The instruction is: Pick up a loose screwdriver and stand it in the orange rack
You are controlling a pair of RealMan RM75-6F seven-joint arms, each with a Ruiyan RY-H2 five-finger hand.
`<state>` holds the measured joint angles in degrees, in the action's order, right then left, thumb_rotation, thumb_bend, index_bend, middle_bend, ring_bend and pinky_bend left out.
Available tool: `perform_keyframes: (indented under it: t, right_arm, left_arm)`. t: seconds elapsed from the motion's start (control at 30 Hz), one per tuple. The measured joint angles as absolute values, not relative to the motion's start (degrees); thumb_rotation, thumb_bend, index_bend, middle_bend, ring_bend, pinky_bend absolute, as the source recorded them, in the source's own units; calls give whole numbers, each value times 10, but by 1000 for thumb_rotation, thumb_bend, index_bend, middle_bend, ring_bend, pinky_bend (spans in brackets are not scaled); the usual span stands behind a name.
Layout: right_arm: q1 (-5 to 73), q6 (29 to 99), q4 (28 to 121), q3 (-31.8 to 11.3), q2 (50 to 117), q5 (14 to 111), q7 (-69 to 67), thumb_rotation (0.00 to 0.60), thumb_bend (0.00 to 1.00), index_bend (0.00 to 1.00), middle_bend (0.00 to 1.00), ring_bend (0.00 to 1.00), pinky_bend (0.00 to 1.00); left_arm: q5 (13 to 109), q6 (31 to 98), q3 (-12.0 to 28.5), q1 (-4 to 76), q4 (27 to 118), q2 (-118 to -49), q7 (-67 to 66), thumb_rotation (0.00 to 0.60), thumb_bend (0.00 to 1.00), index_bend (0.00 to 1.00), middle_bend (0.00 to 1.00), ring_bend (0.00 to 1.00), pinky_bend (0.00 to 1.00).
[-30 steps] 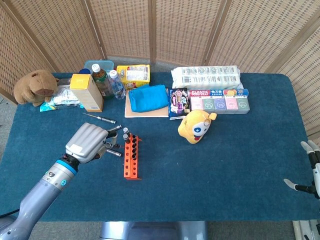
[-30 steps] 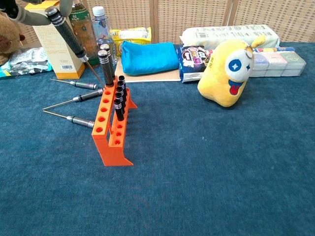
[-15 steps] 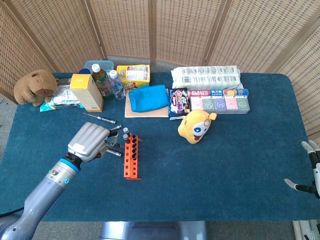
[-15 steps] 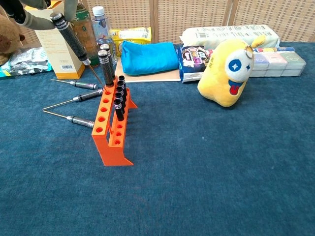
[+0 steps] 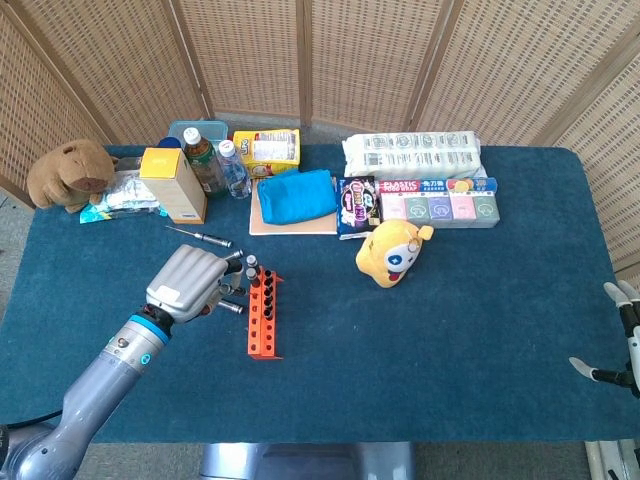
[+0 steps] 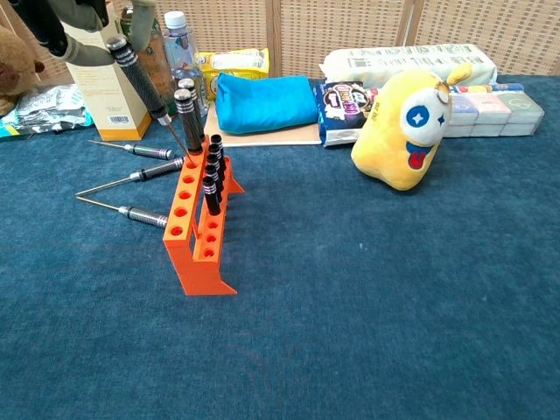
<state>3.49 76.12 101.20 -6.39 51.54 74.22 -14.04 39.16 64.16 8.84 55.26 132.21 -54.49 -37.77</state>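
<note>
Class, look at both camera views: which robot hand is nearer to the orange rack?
Left. The left robot hand is right beside the orange rack, holding a screwdriver at its far end. The right robot hand is at the table's far right edge.

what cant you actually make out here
- Left hand: chest view's top edge cuts it off; head view shows only its back, hiding its grip on the screwdriver.
- Screwdriver tip: hidden behind the rack handles in chest view, so which hole is unclear.
- Right hand: cropped by head view's right edge.
</note>
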Motion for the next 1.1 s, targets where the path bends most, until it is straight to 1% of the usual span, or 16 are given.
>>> perform_keyframes:
  t: [0.3, 0.67, 0.93, 1.1]
  right_arm:
    - [34, 762, 1012, -64, 514, 743, -144, 600, 0, 0, 0, 0, 0]
    - [33, 763, 1012, -64, 513, 744, -147, 600, 0, 0, 0, 0, 0]
    - [33, 763, 1011, -65, 512, 743, -149, 600, 0, 0, 0, 0, 0]
    - [33, 762, 1010, -66, 512, 740, -150, 600, 0, 0, 0, 0, 0]
  left_arm:
    - [368, 652, 87, 571, 1314, -565, -402, 600, 380, 551, 1000, 1000, 1000]
    - [344, 682, 79, 595, 1291, -615, -449, 600, 380, 551, 1000, 1000, 1000]
    - [327, 695, 81, 611, 1261, -655, -466, 600, 379, 552, 1000, 1000, 1000]
    - [319, 701, 83, 618, 1256, -666, -475, 600, 379, 551, 1000, 1000, 1000]
